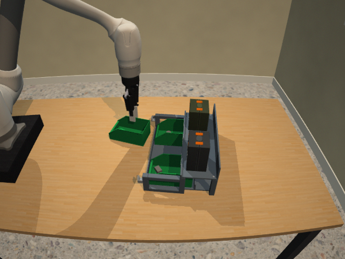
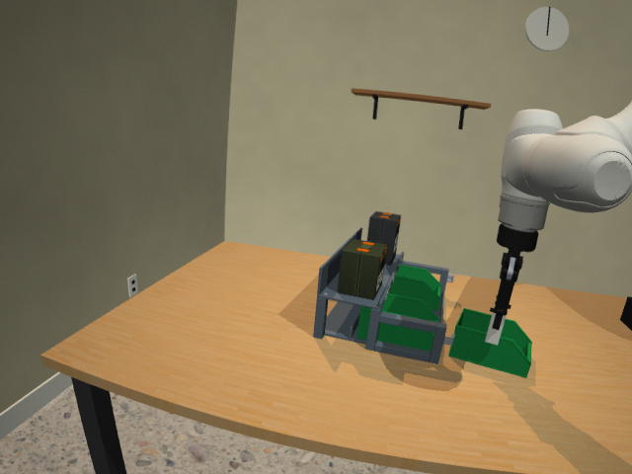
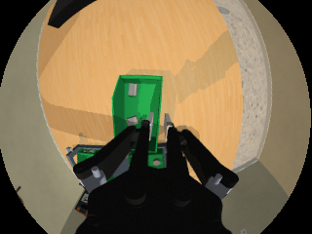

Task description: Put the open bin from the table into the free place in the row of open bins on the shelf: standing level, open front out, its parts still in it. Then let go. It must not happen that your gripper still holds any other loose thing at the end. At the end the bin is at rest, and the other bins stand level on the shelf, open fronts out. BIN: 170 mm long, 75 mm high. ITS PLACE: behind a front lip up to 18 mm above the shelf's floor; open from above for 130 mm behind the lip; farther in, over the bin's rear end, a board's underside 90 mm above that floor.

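Note:
The open green bin [image 1: 126, 137] [image 2: 472, 347] [image 3: 141, 104] stands on the table in front of the shelf [image 1: 164, 177] [image 2: 408, 322], rear end towards it, open front away. Two grey parts [image 3: 133, 90] [image 3: 132, 119] lie in it. My gripper [image 1: 133, 118] [image 2: 493, 334] [image 3: 158, 118] is slightly open, astride one side wall about midway along it, one finger inside and one outside. The wrist view shows gaps beside the wall. In the shelf stand two green bins [image 1: 170, 139] [image 1: 167, 163], open fronts out. The free place [image 1: 168, 149] is between them.
Two dark boxes [image 1: 198, 150] [image 1: 198, 114] [image 2: 359, 270] [image 2: 383, 237] stand on the upper board over the shelf's rear. A tall back panel [image 1: 216, 136] rises behind them. Small grey tabs [image 1: 139, 179] [image 1: 152, 118] stick out from the shelf's front corners, one close to the bin on the table.

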Controlling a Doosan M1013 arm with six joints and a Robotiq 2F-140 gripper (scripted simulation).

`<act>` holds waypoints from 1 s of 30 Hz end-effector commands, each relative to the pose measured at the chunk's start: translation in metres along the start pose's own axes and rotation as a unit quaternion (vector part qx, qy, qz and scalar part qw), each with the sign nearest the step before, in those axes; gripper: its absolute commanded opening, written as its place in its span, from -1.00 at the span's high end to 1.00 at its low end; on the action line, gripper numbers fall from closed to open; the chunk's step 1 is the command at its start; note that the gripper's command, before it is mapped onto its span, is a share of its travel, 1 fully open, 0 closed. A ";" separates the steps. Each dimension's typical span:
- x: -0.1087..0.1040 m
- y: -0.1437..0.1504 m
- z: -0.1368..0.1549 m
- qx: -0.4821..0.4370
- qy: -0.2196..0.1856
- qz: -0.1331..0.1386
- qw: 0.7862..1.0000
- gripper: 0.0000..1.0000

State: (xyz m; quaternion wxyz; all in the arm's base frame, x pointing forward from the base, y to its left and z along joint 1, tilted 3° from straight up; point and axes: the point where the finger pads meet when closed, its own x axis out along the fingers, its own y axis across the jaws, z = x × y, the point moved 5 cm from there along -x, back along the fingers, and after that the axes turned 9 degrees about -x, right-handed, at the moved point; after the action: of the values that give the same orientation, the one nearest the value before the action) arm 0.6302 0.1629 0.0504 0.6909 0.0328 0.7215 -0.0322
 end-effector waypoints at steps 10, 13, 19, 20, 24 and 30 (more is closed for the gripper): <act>0.016 0.002 -0.002 0.001 0.001 0.000 1.000 0.69; 0.018 0.002 -0.002 0.001 0.001 0.000 1.000 0.69; 0.022 0.002 -0.002 0.001 0.001 0.000 1.000 0.69; 0.022 0.002 -0.002 0.001 0.001 0.000 1.000 0.69; 0.023 0.002 -0.002 0.001 0.001 0.000 1.000 0.69; 0.023 0.002 -0.002 0.001 0.001 0.000 1.000 0.69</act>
State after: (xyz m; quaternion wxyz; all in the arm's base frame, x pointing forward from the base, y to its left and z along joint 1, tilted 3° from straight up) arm 0.6293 0.1629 0.0300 0.6909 0.0327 0.7215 -0.0323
